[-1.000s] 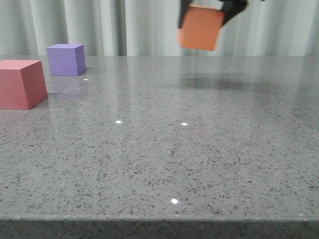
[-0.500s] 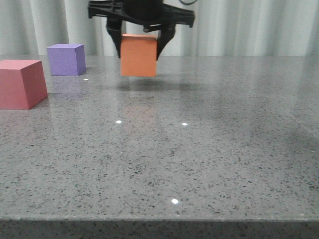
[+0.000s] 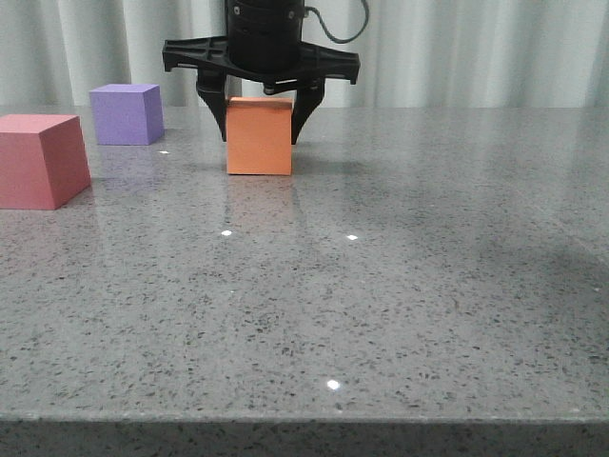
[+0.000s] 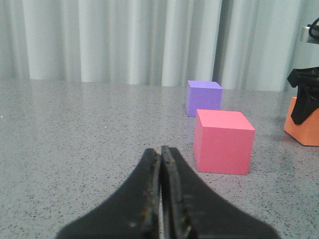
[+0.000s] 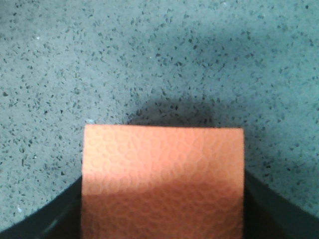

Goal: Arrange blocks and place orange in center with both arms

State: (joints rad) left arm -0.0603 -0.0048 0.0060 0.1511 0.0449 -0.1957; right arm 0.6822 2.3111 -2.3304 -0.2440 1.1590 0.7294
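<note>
The right gripper (image 3: 260, 119) stands upright over the grey speckled table (image 3: 381, 286), its two fingers (image 3: 211, 112) clamped against the left and right sides of the orange cube (image 3: 259, 135), whose bottom face now appears to rest on the table surface near the back middle. From the right wrist camera the cube's top fills the space between the dark fingers, touching both. The left gripper (image 4: 160, 194) is closed with nothing in it, its fingertips pressed together just above the table, pointing toward the red-pink cube (image 4: 223, 141) and the purple cube (image 4: 203, 98) behind it. In the front view the red-pink cube (image 3: 40, 160) sits at the far left and the purple cube (image 3: 126, 113) farther back, both well apart from the orange one. Half a second ago the orange cube hung slightly above the table in the same grip; a second ago it was high up and farther to the right, tilted.
</note>
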